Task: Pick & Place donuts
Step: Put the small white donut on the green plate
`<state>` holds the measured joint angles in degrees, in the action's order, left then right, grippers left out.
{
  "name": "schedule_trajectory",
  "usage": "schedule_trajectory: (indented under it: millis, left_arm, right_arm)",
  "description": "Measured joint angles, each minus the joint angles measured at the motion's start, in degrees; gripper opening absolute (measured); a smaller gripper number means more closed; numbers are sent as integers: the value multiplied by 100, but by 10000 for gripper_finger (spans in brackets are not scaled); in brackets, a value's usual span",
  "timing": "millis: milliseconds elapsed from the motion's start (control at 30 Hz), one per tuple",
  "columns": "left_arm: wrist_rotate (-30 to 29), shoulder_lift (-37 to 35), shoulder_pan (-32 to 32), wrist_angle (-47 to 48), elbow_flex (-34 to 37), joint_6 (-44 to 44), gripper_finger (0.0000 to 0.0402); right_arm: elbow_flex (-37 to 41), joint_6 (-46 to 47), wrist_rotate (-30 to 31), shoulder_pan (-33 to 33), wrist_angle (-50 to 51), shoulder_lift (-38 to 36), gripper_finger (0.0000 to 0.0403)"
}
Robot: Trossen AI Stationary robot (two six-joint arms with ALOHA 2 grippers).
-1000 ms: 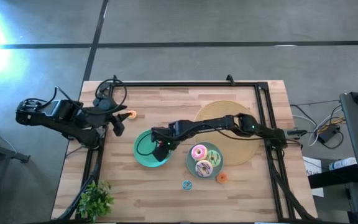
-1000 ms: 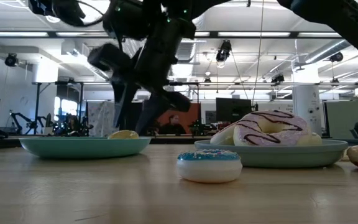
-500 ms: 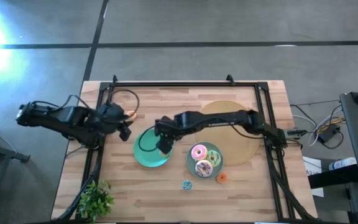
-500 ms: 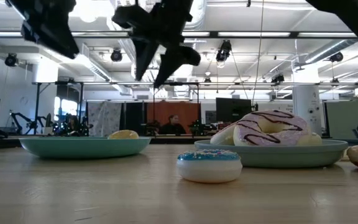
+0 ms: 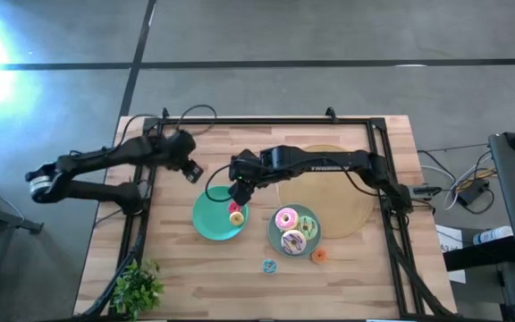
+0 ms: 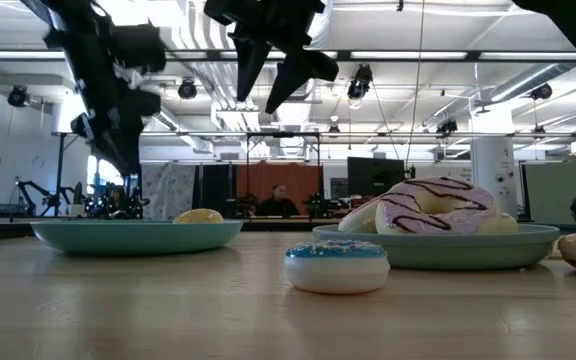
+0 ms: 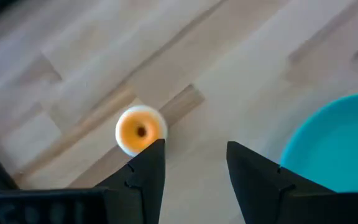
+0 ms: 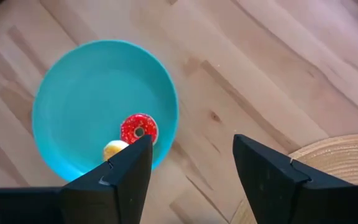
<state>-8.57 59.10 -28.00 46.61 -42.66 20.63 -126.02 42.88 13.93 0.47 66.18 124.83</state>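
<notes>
My left gripper [image 7: 194,149] is open and hovers above the table, a tiny orange donut [image 7: 140,129] lying just outside one fingertip. My right gripper [image 8: 191,155] is open above the far-right rim of the left teal plate [image 8: 92,93]. A tiny red donut [image 8: 138,129] and a small yellow piece [image 8: 114,149] lie flat on that plate. In the high view the second plate [image 5: 280,246] carries a pink donut [image 5: 286,218], a white-brown donut [image 5: 291,240] and a green donut [image 5: 308,227]. A blue donut [image 5: 268,266] and another orange donut [image 5: 318,256] lie on the wood.
The big tan woven disc [image 5: 333,183] lies under the right arm, toward the table's far right. A black frame [image 5: 266,121] borders the table. A small green plant [image 5: 137,286] stands at the near left corner. Bare wood lies along the near edge.
My right gripper has risen from low over the left teal plate and drawn toward the far edge; the red donut now shows lying on that plate. My left gripper has swung toward the table's right and now hangs over the tiny orange donut.
</notes>
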Motion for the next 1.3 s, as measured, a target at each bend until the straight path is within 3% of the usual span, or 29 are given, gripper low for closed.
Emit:
schedule_trajectory:
  millis: [167, 333, 733, 1300]
  left_arm:
    - [797, 676, -1268, -317, 80, -470, 145]
    - [945, 1173, -1826, -471, 79, -713, 145]
    - [954, 2077, -2150, -736, 73, -724, 145]
    - [1238, 1775, -2246, -298, 177, -878, 145]
  right_arm:
    - [0, -373, 18, -68, 12, -6, 214]
    - [0, -716, -34, -246, 8, -6, 214]
    - [0, -1486, -375, -668, -78, -6, 214]
    - [0, -1763, -395, -752, -117, -1, 214]
